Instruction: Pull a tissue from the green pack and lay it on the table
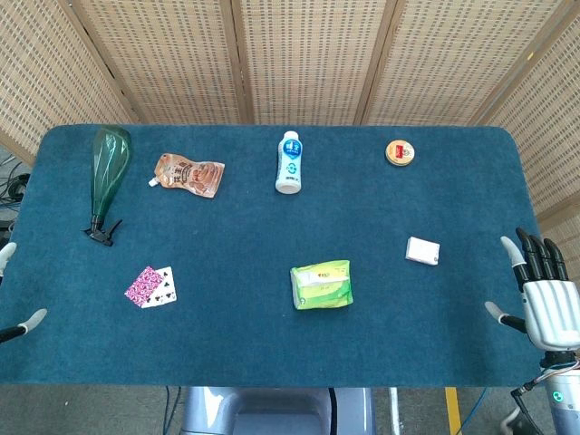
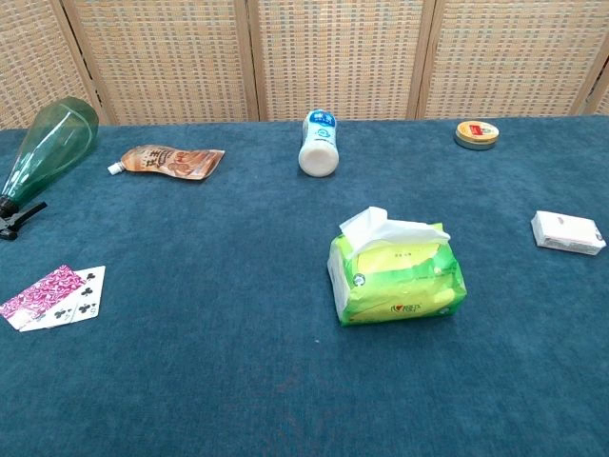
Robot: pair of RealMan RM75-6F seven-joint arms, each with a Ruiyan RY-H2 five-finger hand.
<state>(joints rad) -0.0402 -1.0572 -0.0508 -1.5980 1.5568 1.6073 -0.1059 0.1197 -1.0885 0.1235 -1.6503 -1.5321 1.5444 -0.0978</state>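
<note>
The green tissue pack (image 1: 321, 285) lies near the table's front, a little right of centre. In the chest view the green tissue pack (image 2: 397, 277) shows a white tissue (image 2: 373, 228) sticking up from its top. My right hand (image 1: 546, 294) hangs at the table's right edge, fingers spread and pointing level toward the table's back, holding nothing, well to the right of the pack. Only fingertips of my left hand (image 1: 18, 317) show at the left edge, far from the pack; nothing is in them. Neither hand appears in the chest view.
On the blue table (image 1: 272, 217): a green spray bottle (image 1: 107, 177) lying far left, an orange pouch (image 1: 188, 174), a white bottle (image 1: 289, 162), a round tin (image 1: 400, 152), a small white box (image 1: 422, 250), and playing cards (image 1: 151, 286) front left.
</note>
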